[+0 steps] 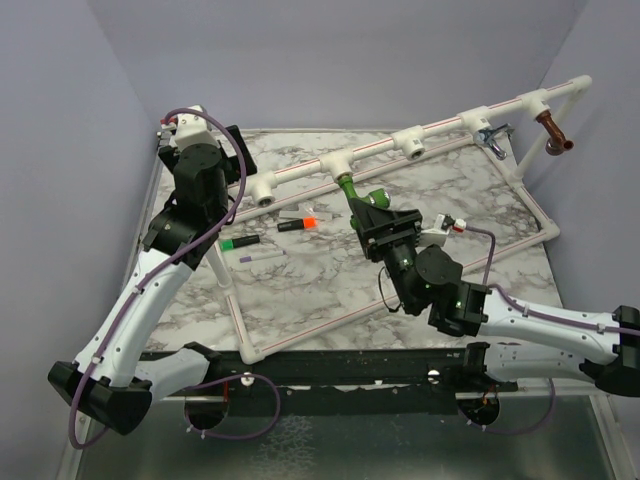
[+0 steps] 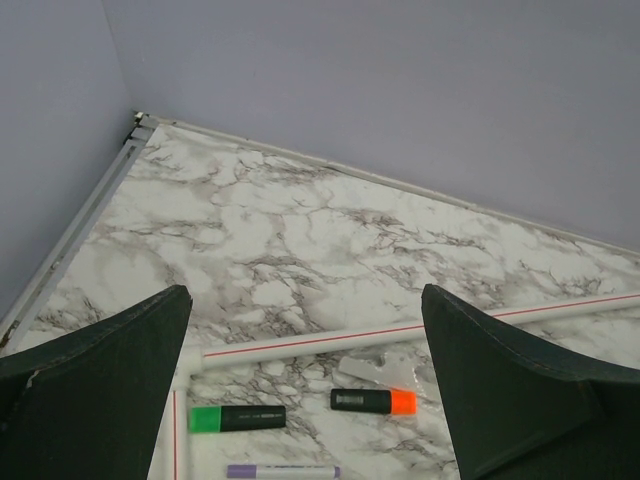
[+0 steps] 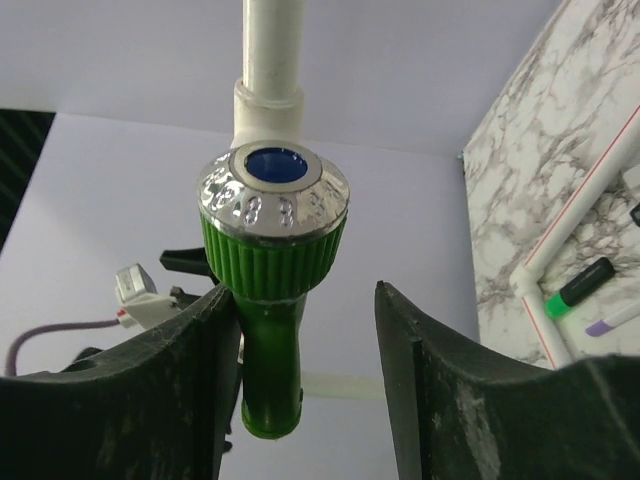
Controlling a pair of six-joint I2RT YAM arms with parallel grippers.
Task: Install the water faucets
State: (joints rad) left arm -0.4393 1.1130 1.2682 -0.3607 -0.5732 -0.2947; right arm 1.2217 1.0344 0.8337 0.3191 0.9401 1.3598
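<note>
The green faucet (image 1: 347, 187) stands in the far pipe's (image 1: 300, 168) second tee (image 1: 341, 165) from the left. The right hand (image 1: 364, 208) straddles it, spread, one finger (image 3: 190, 380) touching. Close squarely on the stem, then twist about the tee's axis, no side load. The left hand (image 2: 305, 295) is spread, empty.

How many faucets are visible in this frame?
3. Bright green plastic faucet on a white tee at the right tool; shiny chrome faucet and copper-brown faucet near the white pipe's right end. None apparently hidden.
</note>
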